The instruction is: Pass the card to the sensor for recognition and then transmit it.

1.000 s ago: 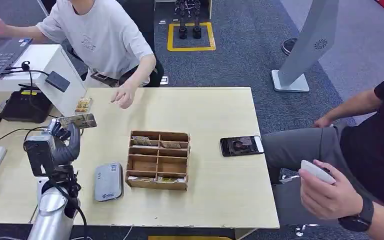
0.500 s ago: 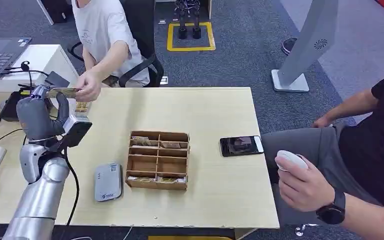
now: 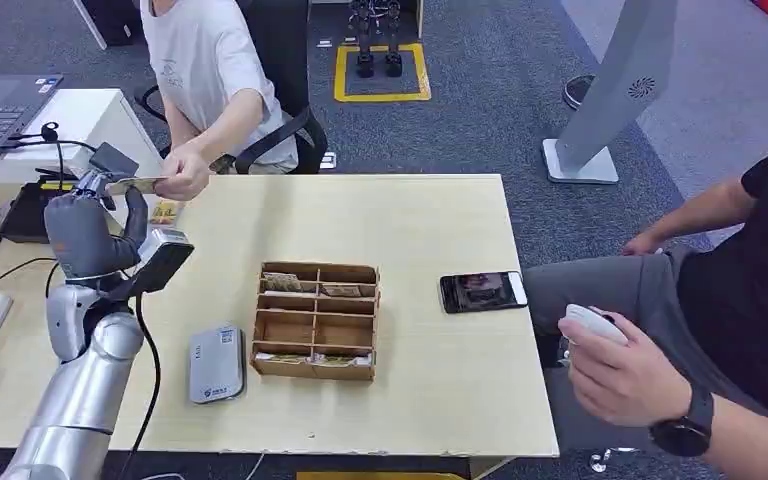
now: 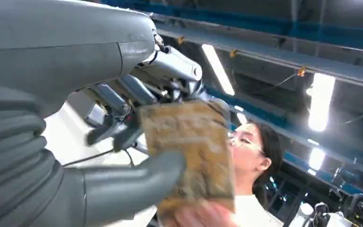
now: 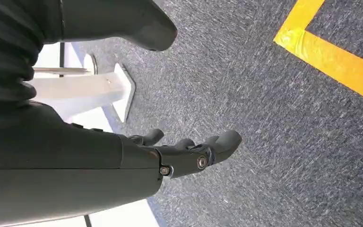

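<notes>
So since a second ago our left hand (image 3: 88, 232) has raised the card (image 3: 132, 185) a little higher above the table (image 3: 440, 370), in the upper left of the head view, and the person (image 3: 205, 70) seated across from us has reached in. Half a second ago their hand (image 3: 186, 176) was already on the far end of the card, and it's in about the same spot now. We'd read that as the handover step: the sensor part looks done, and what's left is letting go.

The left hand still has the card. In the left wrist view the thumb (image 4: 132, 187) presses one face of the card (image 4: 189, 151) and the darker fingers (image 4: 123, 94) sit behind it, so it's a pinch, not a loose rest. The person's fingertips show at the card's lower edge there, so both are holding it at once.

Our right hand (image 5: 184, 153) hangs at our side over the carpet with nothing in it, fingers loosely curled but apart.

Hard to make out: the print on the card is a blur in both views, and we can't tell how firmly the person has it. The grey reader (image 3: 216, 363) lies flat in the lower left beside the wooden organiser (image 3: 315, 320).
</notes>
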Motion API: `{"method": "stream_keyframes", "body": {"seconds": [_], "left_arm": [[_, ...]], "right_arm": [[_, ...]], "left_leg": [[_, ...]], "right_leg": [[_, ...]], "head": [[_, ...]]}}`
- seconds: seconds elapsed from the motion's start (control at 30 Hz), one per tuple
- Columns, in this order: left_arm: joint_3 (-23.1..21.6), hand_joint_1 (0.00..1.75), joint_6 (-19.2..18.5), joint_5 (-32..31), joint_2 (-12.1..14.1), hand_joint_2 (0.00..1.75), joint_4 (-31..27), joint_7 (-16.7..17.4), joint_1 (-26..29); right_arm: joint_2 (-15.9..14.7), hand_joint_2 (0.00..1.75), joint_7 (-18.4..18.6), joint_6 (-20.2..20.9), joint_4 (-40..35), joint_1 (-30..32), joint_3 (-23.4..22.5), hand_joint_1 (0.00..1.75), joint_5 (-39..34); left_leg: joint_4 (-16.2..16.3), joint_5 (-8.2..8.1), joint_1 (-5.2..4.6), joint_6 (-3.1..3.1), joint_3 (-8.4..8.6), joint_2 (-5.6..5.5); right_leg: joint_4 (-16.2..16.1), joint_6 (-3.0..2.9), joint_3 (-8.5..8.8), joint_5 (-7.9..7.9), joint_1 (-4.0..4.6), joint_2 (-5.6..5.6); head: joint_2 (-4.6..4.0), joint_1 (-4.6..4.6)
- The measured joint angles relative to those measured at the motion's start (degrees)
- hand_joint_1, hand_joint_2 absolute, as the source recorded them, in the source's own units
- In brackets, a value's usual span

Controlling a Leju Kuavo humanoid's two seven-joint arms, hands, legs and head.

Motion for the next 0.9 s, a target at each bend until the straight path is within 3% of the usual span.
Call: {"method": "stream_keyframes", "body": {"seconds": [0.13, 0.17, 0.23, 0.27, 0.33, 0.37, 0.6, 0.83, 0.9], "left_arm": [[-0.1, 0.0, -0.5, 1.3, 0.1, 1.75, 0.2, -0.2, 0.0], [-0.3, 0.0, -2.8, 3.3, 0.2, 1.75, 0.4, -0.1, 0.0], [-0.9, 0.0, -10.7, 7.0, 0.6, 1.75, 0.4, 2.4, 0.1], [-1.5, 0.0, -18.2, 10.6, 1.2, 1.75, -1.3, 3.7, 1.7], [-3.2, 0.0, -24.9, 12.7, 3.2, 1.75, -9.6, 3.0, 8.1], [-3.6, 0.0, -26.1, 12.9, 3.7, 1.75, -11.8, 2.9, 9.9], [-8.1, 0.0, -29.2, 8.6, 4.9, 1.75, -24.7, 1.8, 20.0], [-15.3, 0.0, -27.8, 1.3, 5.0, 1.75, -28.6, 1.0, 23.2], [-18.6, 0.0, -26.0, -4.5, 5.3, 1.75, -29.5, 1.3, 23.8]], "right_arm": [[0.0, 1.75, -0.2, 0.0, 0.0, 0.0, 0.0, 0.0, 0.0], [0.0, 1.75, -0.3, -0.1, 0.0, 0.0, 0.0, 0.0, -0.1], [0.0, 1.75, -0.3, -0.2, 0.0, 0.1, 0.0, 0.0, -0.9], [0.0, 1.75, -0.3, -0.2, 0.0, 0.3, -0.1, 0.0, -1.4], [-0.1, 1.75, 0.4, 0.0, 0.0, 1.1, -0.3, 0.0, -2.3], [-0.1, 1.75, 0.5, 0.0, 0.1, 1.3, -0.5, 0.0, -2.4], [-0.7, 1.75, 0.6, -0.4, 0.3, 2.3, -1.6, 0.0, -3.3], [-0.9, 1.75, -0.3, -1.2, 0.3, 2.4, -2.0, 0.0, -3.6], [-0.9, 1.75, -0.4, -1.1, 0.3, 2.4, -2.0, 0.0, -3.2]], "left_leg": [[0.0, 0.0, 0.0, 0.0, 0.0, 0.0], [0.0, 0.0, 0.0, 0.0, -0.01, -0.01], [0.0, 0.0, 0.01, 0.0, -0.01, 0.0], [0.0, 0.0, 0.01, 0.0, -0.01, 0.04], [0.0, -0.03, 0.0, -0.02, -0.06, 0.06], [0.0, -0.04, 0.0, -0.01, -0.08, 0.06], [0.0, -0.06, -0.01, 0.0, -0.16, 0.04], [0.0, -0.05, -0.01, 0.0, -0.11, 0.04], [0.0, -0.04, -0.01, 0.0, -0.12, 0.02]], "right_leg": [[0.0, 0.0, -0.01, 0.0, 0.0, 0.0], [0.0, 0.0, -0.01, 0.0, 0.0, 0.0], [0.0, 0.0, 0.0, 0.0, 0.0, 0.0], [0.0, 0.0, -0.01, 0.0, 0.0, 0.02], [0.0, -0.02, -0.07, -0.03, 0.0, 0.1], [0.0, -0.02, -0.1, -0.03, 0.0, 0.1], [0.0, 0.03, -0.15, -0.08, -0.01, 0.05], [0.0, -0.02, -0.11, -0.02, -0.01, 0.05], [0.0, -0.02, -0.12, -0.02, -0.01, 0.0]], "head": [[-0.02, 0.0], [-0.02, 0.0], [-0.02, 0.0], [-0.02, 0.0], [-0.02, -0.02], [-0.02, -0.02], [0.0, 0.0], [-0.02, 0.0], [-0.02, -0.02]]}}
